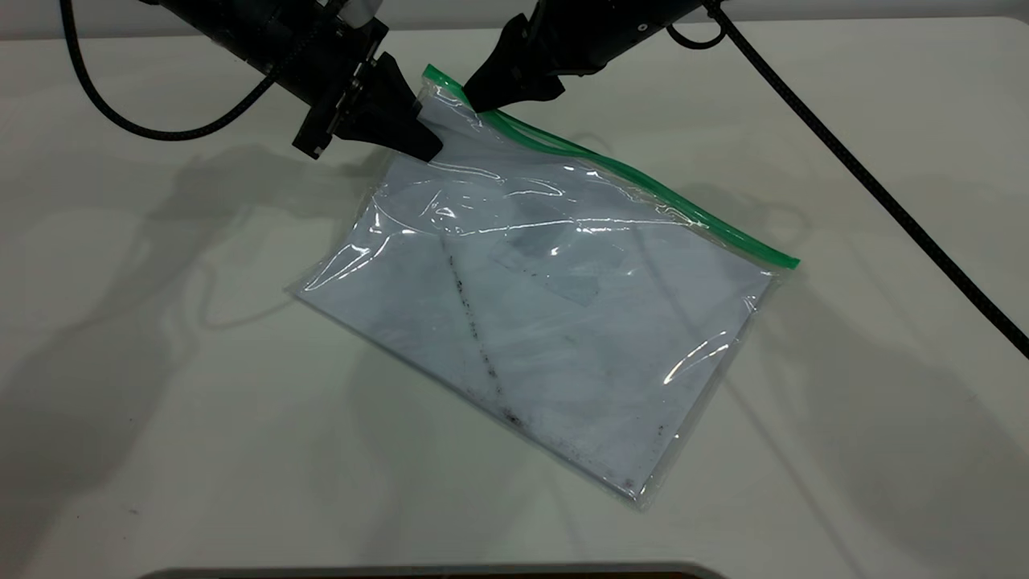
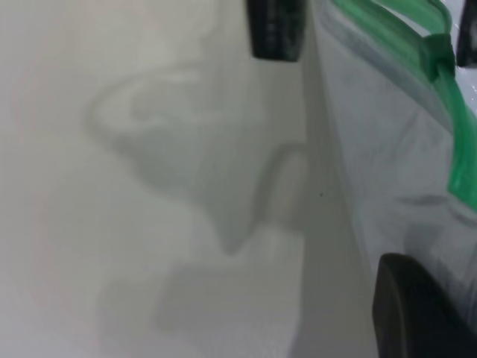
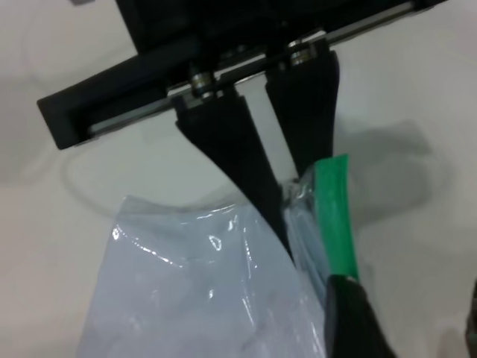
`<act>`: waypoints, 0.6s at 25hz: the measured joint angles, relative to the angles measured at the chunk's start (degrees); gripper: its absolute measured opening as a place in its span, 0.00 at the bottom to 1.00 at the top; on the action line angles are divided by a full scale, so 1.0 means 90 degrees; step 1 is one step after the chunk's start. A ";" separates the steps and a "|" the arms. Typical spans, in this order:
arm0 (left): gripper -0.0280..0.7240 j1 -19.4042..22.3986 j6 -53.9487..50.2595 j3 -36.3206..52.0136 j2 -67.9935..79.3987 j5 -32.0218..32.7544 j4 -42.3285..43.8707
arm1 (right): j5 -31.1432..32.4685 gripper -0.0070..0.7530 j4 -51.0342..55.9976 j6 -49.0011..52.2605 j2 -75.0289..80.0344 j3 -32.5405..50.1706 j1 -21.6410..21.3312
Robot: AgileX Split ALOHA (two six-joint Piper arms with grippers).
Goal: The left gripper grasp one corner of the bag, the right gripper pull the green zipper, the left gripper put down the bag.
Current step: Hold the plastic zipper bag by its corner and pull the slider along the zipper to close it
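Upper centre of the frame, the left end effector [image 1: 424, 127] pinches the bag [image 1: 547, 314] corner; the right end effector [image 1: 476, 103] is closing on the green zipper [image 1: 643, 181]

You see the bag [image 1: 563, 305] in glossy, wrinkled clear plastic with white paper inside, its green zipper [image 1: 643, 181] smooth plastic, on the matt counter [image 1: 161, 402].

You have one clear bag [image 1: 555, 305] on the counter [image 1: 161, 402], holding one sheet of white paper [image 1: 514, 338]. One green zipper [image 1: 643, 181] runs along its edge. Two grippers: left gripper [image 1: 430, 133] and right gripper [image 1: 480, 98].
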 joint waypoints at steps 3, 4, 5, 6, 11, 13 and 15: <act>0.11 0.0000 0.0000 0.0000 0.0000 0.0000 0.0000 | 0.0087 0.44 -0.0042 0.0000 0.0000 0.0000 0.0000; 0.11 0.0000 0.0000 0.0000 0.0000 0.0000 0.0000 | 0.0102 0.43 -0.0050 0.0000 0.0000 0.0000 0.0000; 0.11 0.0000 0.0000 0.0000 0.0000 0.0000 0.0000 | 0.0109 0.42 -0.0050 0.0000 0.0000 0.0000 0.0000; 0.11 0.0000 0.0000 0.0000 0.0000 0.0000 0.0000 | 0.0109 0.42 -0.0057 0.0000 0.0000 0.0000 0.0000; 0.11 0.0000 0.0000 0.0000 0.0000 0.0000 0.0000 | 0.0113 0.42 -0.0081 0.0000 0.0020 0.0000 0.0000; 0.11 0.0000 0.0001 0.0000 0.0000 0.0000 0.0000 | 0.0115 0.42 -0.0081 0.0000 0.0053 0.0000 0.0000; 0.11 0.0000 0.0001 0.0000 0.0000 0.0000 0.0000 | 0.0120 0.42 -0.0088 0.0000 0.0087 0.0000 0.0000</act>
